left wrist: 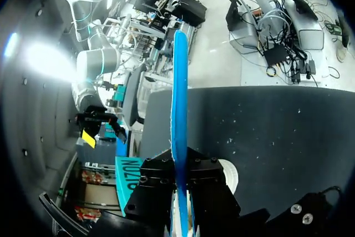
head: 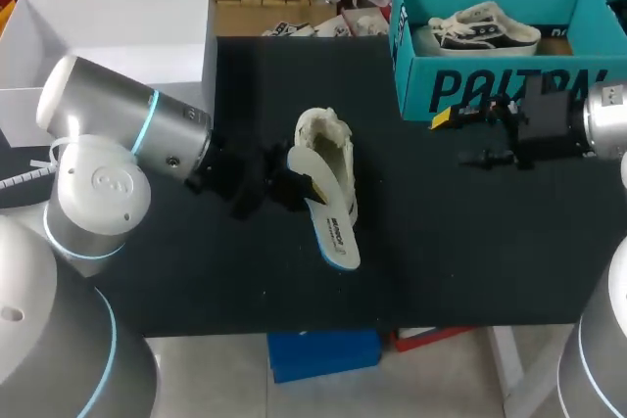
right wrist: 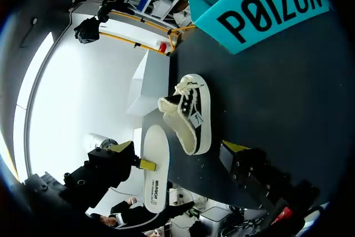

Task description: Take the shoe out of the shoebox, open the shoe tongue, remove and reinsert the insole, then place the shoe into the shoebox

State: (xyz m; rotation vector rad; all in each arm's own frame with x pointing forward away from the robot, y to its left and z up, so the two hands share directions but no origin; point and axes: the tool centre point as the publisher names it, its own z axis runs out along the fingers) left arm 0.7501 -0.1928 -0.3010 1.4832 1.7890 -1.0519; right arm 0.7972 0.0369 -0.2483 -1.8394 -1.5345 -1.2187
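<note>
The left gripper (head: 294, 186) is reaching in from the left over the middle of the black table (head: 441, 252) and is gripping the white insole (head: 333, 227) by its long edge. Its jaws are standing narrow, pressing the insole from both sides. In the left wrist view the insole (left wrist: 179, 98) is showing edge-on, a thin blue line running straight out from between the black fingers (left wrist: 161, 184). The printed heel end is pointing toward the near edge of the table.

The shoe (head: 328, 139), pale with a fleecy lining and dark side panels, is sitting on the table just beyond the insole, out of the box, with its opening facing up. From the right wrist view the shoe (right wrist: 193, 116) and the insole (right wrist: 155, 170) are lying side by side. Whether the insole's far end is touching the shoe is hard to say, since the two overlap in the head view.

The right gripper (head: 456, 139) is hovering over the table at the right, just in front of the teal shoebox (head: 490, 85), with its jaws standing wide apart and nothing between them. It is well apart from the shoe.

The shoebox is sitting open at the far right corner, with a second shoe (head: 485, 28) lying inside it. An open white box (head: 118, 46) is resting at the far left corner, behind the left arm.
</note>
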